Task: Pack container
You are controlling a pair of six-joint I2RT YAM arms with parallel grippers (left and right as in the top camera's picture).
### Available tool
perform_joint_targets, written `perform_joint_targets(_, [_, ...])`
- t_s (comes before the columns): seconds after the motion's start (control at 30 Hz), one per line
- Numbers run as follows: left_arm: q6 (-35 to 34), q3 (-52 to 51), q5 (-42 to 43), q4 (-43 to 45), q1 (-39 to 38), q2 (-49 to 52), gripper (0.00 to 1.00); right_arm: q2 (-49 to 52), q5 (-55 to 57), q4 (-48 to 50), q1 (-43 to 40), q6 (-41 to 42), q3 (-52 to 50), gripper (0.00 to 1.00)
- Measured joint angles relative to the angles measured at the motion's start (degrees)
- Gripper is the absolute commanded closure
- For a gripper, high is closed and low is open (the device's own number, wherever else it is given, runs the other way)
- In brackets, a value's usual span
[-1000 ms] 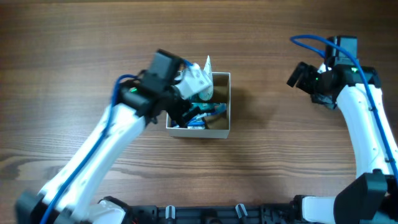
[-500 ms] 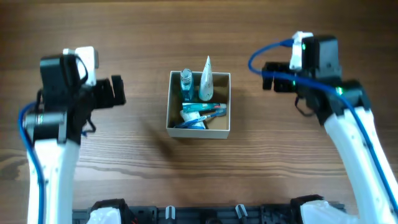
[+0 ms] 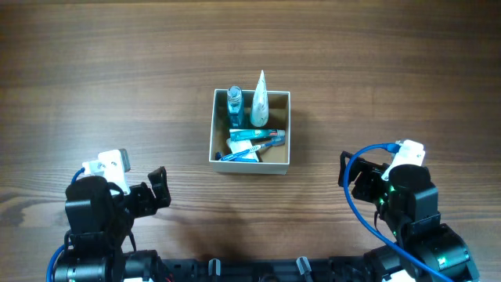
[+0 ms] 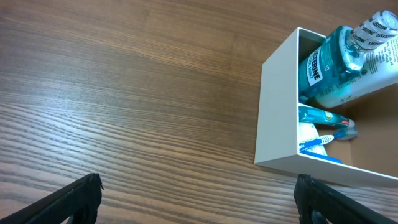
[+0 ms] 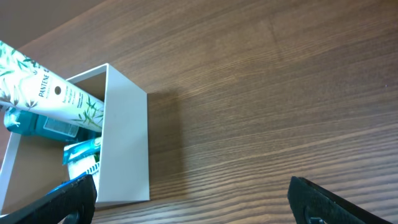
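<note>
The container [image 3: 288,133] is a square white-walled box with a tan inside at the table's middle. It holds a blue mouthwash bottle [image 3: 235,106], a white tube [image 3: 260,98] and blue-and-white toothbrush and paste items [image 3: 252,145]. It also shows in the left wrist view [image 4: 277,112] and the right wrist view [image 5: 124,143]. My left gripper [image 3: 156,192] is open and empty near the front left edge. My right gripper [image 3: 352,178] is open and empty near the front right edge. Both are well away from the container.
The wood-grain table [image 3: 117,78] surrounds the container. A black rail with clips [image 3: 250,266] runs along the front edge between the two arm bases.
Both arms have drawn back from beside the container to the table's front edge. The left gripper left the container a second ago; its contents now lie uncovered.
</note>
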Motion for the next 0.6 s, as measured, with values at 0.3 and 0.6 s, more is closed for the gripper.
perform_joint_targets(0.3, [0.0,-0.1,0.0,-0.2,0.0,0.0,0.0,-23.4,-3.1,37.9,-8.6,-23.5,-21.2,0.0])
perform_joint_targets(0.6, [0.0,-0.2,0.0,-0.1,0.0,0.0,0.0,-29.4,-7.1,46.1,-13.0,-34.3,-36.8,0.0])
